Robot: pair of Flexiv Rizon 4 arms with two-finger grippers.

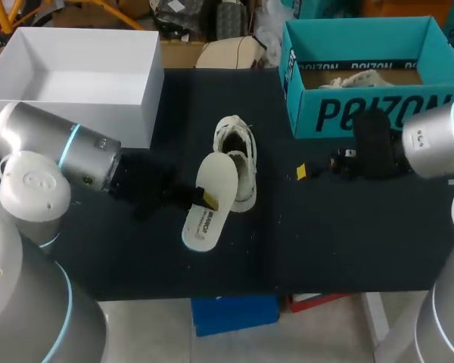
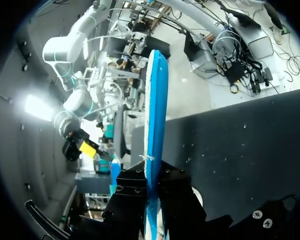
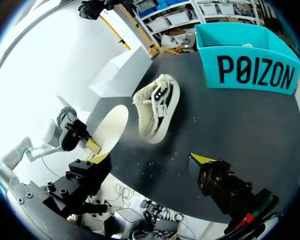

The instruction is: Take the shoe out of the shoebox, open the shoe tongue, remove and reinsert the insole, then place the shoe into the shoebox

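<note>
1. The insole [image 1: 209, 200] is out of the shoe, pinched near the middle by the left end effector [image 2: 152, 200]. The fingers are closed on both of its faces, and it hangs over the table [image 1: 325, 249] just beside the shoe.
2. The white shoe [image 1: 238, 155] lies mid-table, its opening towards the far side. It sits between the white box [image 1: 147, 106] and the teal shoebox [image 1: 363, 113].
3. The right end effector [image 3: 151, 158] hovers in front of the teal shoebox with its fingers spread wide and nothing in them.
4. As I judge it, the step in hand is reinserting the insole.
   - Turn the insole flat and line its toe end up with the shoe's opening.
   - Slide it in at a shallow angle, then press the heel end down.
5. The shoe will likely skid if pushed, so the free end effector should brace the heel or hold the tongue back first.
6. Shift the grip nearer the insole's end so the fingers clear the collar.
</note>
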